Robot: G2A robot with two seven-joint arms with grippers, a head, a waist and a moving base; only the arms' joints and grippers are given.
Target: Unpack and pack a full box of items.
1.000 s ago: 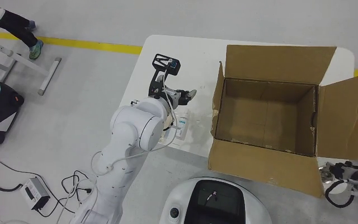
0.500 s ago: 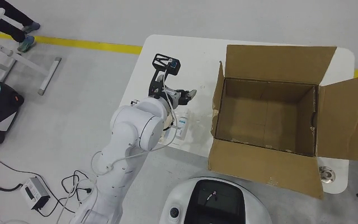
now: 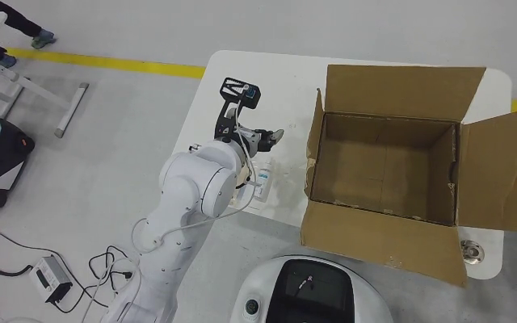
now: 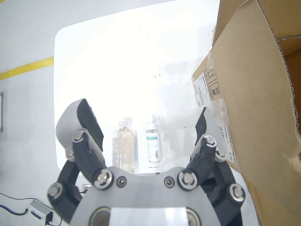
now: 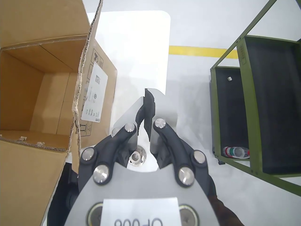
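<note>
- We found the cardboard box (image 3: 380, 234) on the right part of the white table (image 3: 242, 69), its flaps standing open and its bare cardboard floor in view from above.
- We saw the left gripper (image 3: 257, 113) held above the left part of the table, beside the box's left wall. In its own wrist view the left gripper (image 4: 143, 108) had its fingers spread wide, with nothing between the pads.
- We noted two items lying on the table under that arm, side by side and near the box (image 4: 247, 95): a clear plastic bottle (image 4: 123, 147) and a white spray bottle (image 4: 153, 142). The two lay just apart from each other.
- We observed the right gripper (image 5: 147, 104) with its fingers pressed together on nothing, held over the table's edge (image 5: 141, 36) beside the labelled outer wall of the box (image 5: 23, 95).
- We marked a small round metal piece (image 5: 137, 157) on the table below that gripper; it also showed from above (image 3: 470, 252) at the table's near right corner.
- We recorded a green cart (image 5: 235, 55) on the floor beyond the table, with a bottle (image 5: 236, 151) lying in it.
</note>
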